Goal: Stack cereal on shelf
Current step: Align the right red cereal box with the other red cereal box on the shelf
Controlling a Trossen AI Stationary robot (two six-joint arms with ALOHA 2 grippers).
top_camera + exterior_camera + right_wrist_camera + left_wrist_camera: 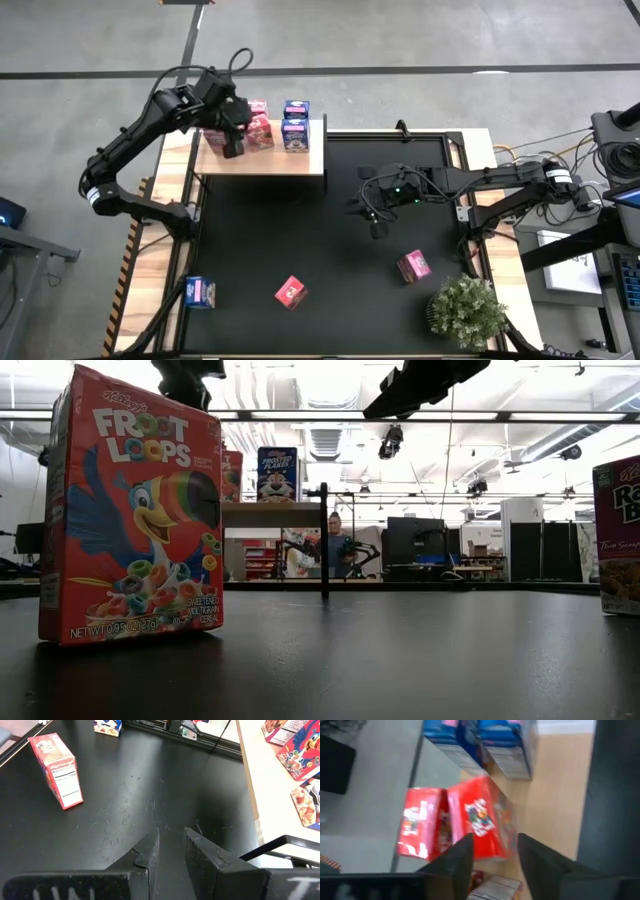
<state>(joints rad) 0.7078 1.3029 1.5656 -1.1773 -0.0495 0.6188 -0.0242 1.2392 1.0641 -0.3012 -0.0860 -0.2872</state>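
Three small cardboard cereal boxes sit loose on the black counter mat: blue box at near-left corner, pink/red box near front-centre, magenta box w/ front-right, beside a small green potted plant. Pale wooden shelf at back-left already carries a few: two blue boxes stacked/side by side, and red boxes next to them.

Left pincer is over the shelf, right at the red boxes. Wrist view shows fingers parted a moderate amt, nothing clamped between them; nearest red box lies just ahead of the tips, tilted, not square to its neighbour.

Right pincer hangs over mid-counter, well apart from any box. Fingers nearly together, narrow gap, holding nothing.

Low view: Froot Loops box upright close to cam, shelf w/ boxes far behind.

Risks, imo:
- Left tips sit v. close to the red boxes; any sideways move or pull-out could nudge or topple them, maybe off the shelf's outer edge, since they sit near it.
- Tilted red box = poor base for stacking on top; could slide.
- Blue pair is near; a knocked red box may push into it.
- Right needs to open wider before any pick, else it bumps a box over.
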